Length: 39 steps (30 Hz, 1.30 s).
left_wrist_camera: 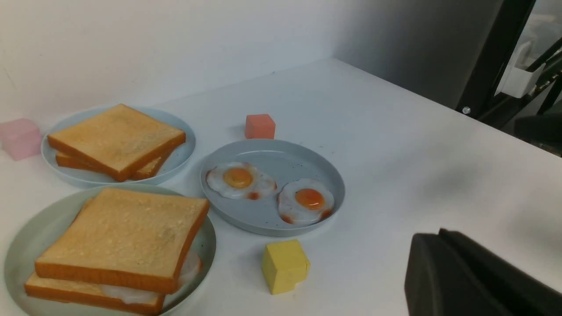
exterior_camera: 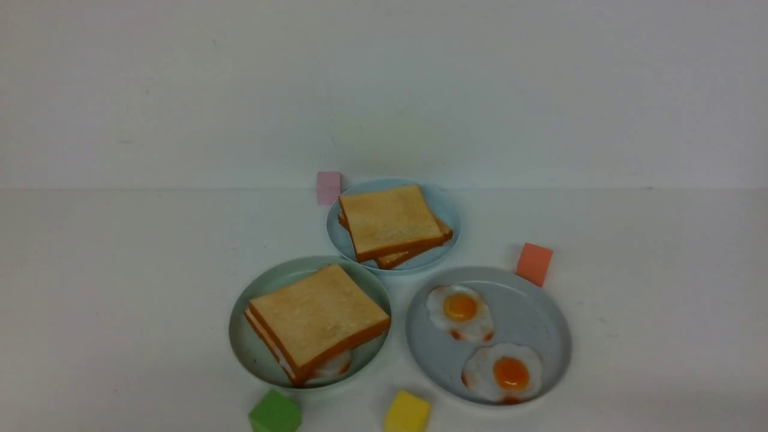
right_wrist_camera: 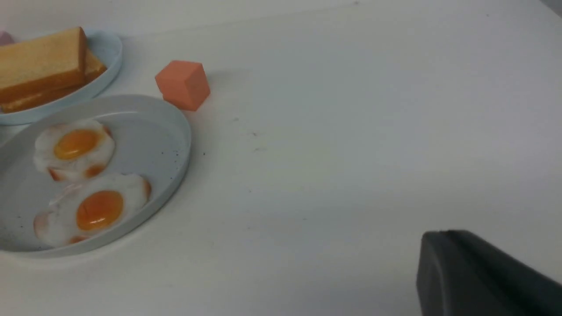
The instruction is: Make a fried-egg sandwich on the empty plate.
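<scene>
Green cube (exterior_camera: 275, 413) front view only; fried-egg sandwich (exterior_camera: 316, 322) on plate (exterior_camera: 255, 354); both grippers closed, empty.

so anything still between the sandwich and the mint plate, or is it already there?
Nothing visible in the way. The fried-egg sandwich already sits on the plate, egg white showing between the two slices. The yellow cube and green cube stand on the table near that plate, apart from its rim.

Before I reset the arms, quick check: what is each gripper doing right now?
Left gripper: closed, holding nothing.
Right gripper: closed, holding nothing.
</scene>
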Each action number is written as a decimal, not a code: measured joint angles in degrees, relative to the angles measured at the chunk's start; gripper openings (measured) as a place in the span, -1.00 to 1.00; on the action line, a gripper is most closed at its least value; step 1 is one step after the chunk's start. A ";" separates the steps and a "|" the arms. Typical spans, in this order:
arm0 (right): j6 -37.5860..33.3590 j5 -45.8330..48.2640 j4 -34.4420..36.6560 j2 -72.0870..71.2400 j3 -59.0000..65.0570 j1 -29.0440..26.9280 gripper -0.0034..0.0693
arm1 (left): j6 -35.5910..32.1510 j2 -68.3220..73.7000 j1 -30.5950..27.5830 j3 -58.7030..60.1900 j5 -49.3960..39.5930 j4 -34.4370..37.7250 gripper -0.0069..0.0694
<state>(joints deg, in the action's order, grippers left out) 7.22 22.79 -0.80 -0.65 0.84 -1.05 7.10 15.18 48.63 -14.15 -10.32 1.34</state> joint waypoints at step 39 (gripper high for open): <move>0.18 -0.29 0.00 0.00 0.07 0.00 -0.87 | 3.29 -4.29 -15.58 0.68 0.26 -3.12 -0.85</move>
<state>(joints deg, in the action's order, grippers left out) 7.40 22.49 -0.80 -0.65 0.90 -1.05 10.39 10.90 33.06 -13.47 -10.06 -1.78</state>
